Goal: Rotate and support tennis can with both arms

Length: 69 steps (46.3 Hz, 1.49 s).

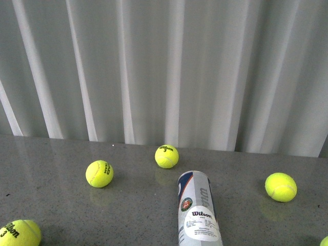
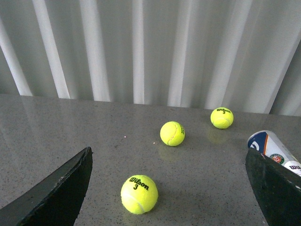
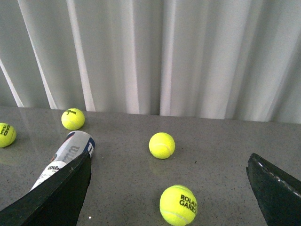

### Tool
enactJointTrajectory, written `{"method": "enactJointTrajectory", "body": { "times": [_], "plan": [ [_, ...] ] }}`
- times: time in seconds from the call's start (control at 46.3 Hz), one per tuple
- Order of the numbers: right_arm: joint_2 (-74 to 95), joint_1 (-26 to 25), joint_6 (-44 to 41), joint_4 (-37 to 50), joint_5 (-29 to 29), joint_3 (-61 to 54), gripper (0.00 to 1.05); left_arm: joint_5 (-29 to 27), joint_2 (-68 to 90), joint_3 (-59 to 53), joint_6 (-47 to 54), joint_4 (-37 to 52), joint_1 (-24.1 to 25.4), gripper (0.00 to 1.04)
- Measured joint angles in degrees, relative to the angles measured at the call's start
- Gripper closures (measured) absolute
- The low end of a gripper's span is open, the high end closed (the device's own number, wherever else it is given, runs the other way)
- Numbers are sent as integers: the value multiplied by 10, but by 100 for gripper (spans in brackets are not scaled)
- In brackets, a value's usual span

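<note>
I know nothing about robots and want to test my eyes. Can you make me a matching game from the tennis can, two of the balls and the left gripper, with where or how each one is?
Things:
A. tennis can
B. ball nearest the curtain
C. ball nearest the robot on the left
D. left gripper

Place or state:
1. yellow, partly cut off by the front view's bottom edge
2. open, holding nothing
3. lying on its side on the table
4. yellow, just beyond the can's far end, not touching it

Pairs: A-3, B-4, C-1, D-2
</note>
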Motion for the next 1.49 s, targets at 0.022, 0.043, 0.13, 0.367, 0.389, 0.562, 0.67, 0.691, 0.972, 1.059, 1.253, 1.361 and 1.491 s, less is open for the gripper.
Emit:
{"method": "enactJointTrajectory", "body": {
  "times": [0.022,0.043,0.13,0.367,0.389,0.562,0.67,0.691,0.972,1.059,1.253,1.361,1.491],
  "plan": [
    [0,0,0,0,0,0,7,0,0,0,0,0,0,7],
    [0,0,0,0,0,0,7,0,0,0,0,0,0,7],
    [0,0,0,0,0,0,7,0,0,0,0,0,0,7],
    [0,0,0,0,0,0,7,0,0,0,0,0,0,7],
    [0,0,0,0,0,0,7,0,0,0,0,0,0,7],
    [0,0,0,0,0,0,7,0,0,0,0,0,0,7],
    [0,0,0,0,0,0,7,0,0,0,0,0,0,7],
    [0,0,0,0,0,0,7,0,0,0,0,0,0,7],
    [0,0,0,0,0,0,7,0,0,0,0,0,0,7],
    [0,0,0,0,0,0,7,0,0,0,0,0,0,7],
    [0,0,0,0,0,0,7,0,0,0,0,0,0,7],
    [0,0,0,0,0,0,7,0,0,0,0,0,0,7],
    [0,0,0,0,0,0,7,0,0,0,0,0,0,7]
  ]
}}
